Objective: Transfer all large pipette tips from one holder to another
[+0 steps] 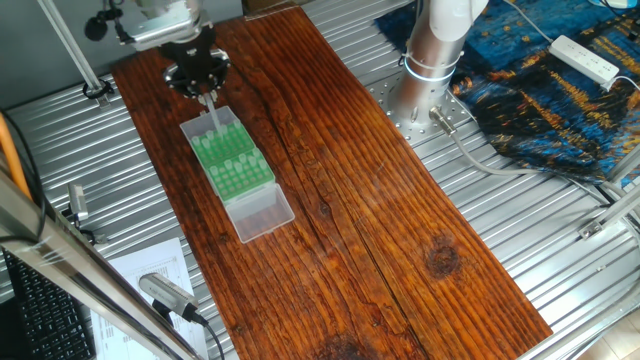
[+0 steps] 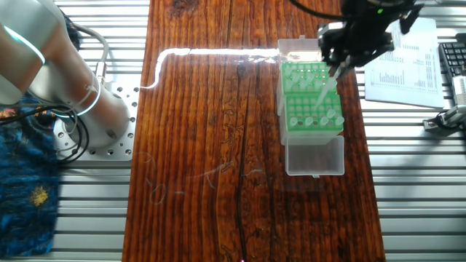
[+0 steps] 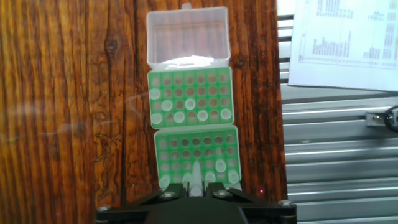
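the gripper (image 3: 195,190) is clamped on one tip (image 3: 194,177) above the nearer green rack (image 3: 166,142), other tips (image 3: 179,116) sitting in both racks; each looks light, stiff and slick, best pinched just below its wide top.

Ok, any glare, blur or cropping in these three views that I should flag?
The other fixed view: a bright glare streak across the wooden board. Hand view: soft overall, and the gripper's fingers and the held tip show at the bottom edge. One fixed view: evenly lit, tips in the green rack too small to count.
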Available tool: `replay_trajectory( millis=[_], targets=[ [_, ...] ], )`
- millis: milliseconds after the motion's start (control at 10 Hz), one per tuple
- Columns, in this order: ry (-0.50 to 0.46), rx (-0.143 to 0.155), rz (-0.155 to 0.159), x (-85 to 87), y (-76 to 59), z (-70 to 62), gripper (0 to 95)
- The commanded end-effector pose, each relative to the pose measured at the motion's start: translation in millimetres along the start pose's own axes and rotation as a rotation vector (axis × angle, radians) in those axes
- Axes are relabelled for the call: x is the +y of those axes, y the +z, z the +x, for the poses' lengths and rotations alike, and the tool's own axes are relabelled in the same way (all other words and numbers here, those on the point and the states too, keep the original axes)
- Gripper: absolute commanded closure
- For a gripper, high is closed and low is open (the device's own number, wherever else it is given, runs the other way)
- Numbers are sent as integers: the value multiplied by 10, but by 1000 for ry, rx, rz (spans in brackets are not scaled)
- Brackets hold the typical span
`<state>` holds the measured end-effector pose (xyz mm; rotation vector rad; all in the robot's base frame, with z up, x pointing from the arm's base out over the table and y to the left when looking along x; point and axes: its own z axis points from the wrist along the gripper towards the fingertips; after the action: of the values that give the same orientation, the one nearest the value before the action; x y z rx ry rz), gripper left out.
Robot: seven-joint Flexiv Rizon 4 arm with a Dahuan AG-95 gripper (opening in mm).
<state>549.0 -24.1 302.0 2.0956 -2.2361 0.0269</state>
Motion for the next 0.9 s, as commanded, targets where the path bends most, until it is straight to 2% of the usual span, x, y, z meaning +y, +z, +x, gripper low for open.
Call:
replay_trajectory(
  millis=[100,300,600,800,900],
  targets=[
    [48,-5,0,-26,-91,-65,950],
    [73,-9,1,-54,-153,-115,950],
    [152,-53,4,-117,-234,-202,950],
    [181,-72,0,-223,-277,-342,950],
    [192,-70,0,-255,-289,-415,950]
  ],
)
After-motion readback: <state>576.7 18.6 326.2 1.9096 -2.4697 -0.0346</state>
